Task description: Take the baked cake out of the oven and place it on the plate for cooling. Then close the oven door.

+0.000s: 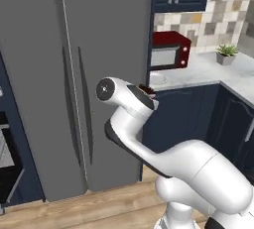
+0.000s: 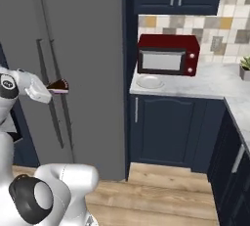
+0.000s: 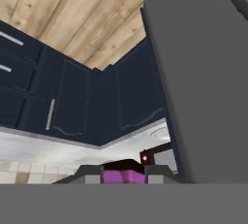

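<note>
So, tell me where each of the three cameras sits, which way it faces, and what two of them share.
Left base view: behind-left of the arm, facing the tall grey fridge; white arm at lower right, gripper holding the dark slice of cake.
Right base view: behind-right, facing the red microwave and plain white round plate on the marble counter; arm at lower left.
Hand view: on the hand, rolled, facing navy cabinets; fingertips at bottom.
Both base views share fridge, microwave, plate, cake.
</note>
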